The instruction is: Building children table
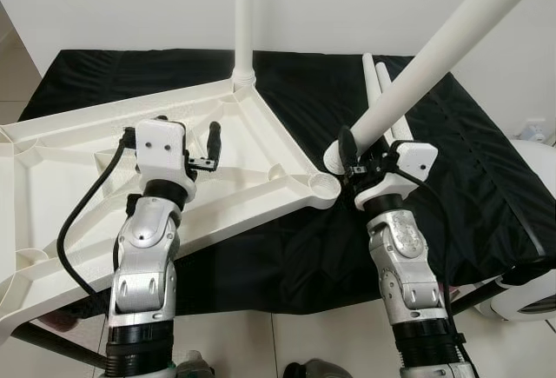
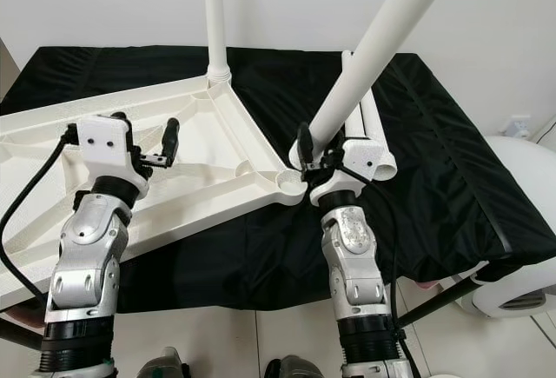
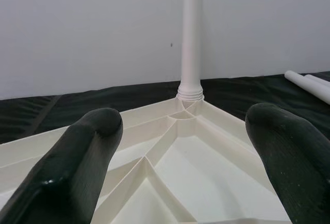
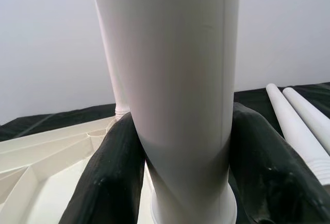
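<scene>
Tabletop point(image 1: 252, 148) is lying upside down on the black-covered bench point(image 1: 486, 187), ribbed underside facing up, white plastic all over. One leg point(image 1: 244, 13) is already standing upright in the far corner socket, straight ahead of the left hand. The near corner socket point(image 1: 323, 189) is bare and sits just beside the right hand.

Right hand point(image 1: 352, 157) is pinching a second leg point(image 1: 434, 52) near its lower end, black fingers point(image 4: 116, 177) pressed against both sides of the tube. That leg is tilted, leaning up and away to the right, and its bottom end looks like it's hanging just next to the bare socket, not in it yet. Two spare legs point(image 1: 388, 100) lie flat on the cloth just beyond the right hand.

Left hand point(image 1: 211, 145) is spread wide with nothing in it, hovering over the ribs of the tabletop, well short of the standing leg.

So I'd say we're at leg number two. Next move probably needs that tube stood up straight, lined up over the socket, then pushed or twisted down. The free hand could hold the tabletop down so it doesn't slide. Going in at an angle looks like the risky bit.
</scene>
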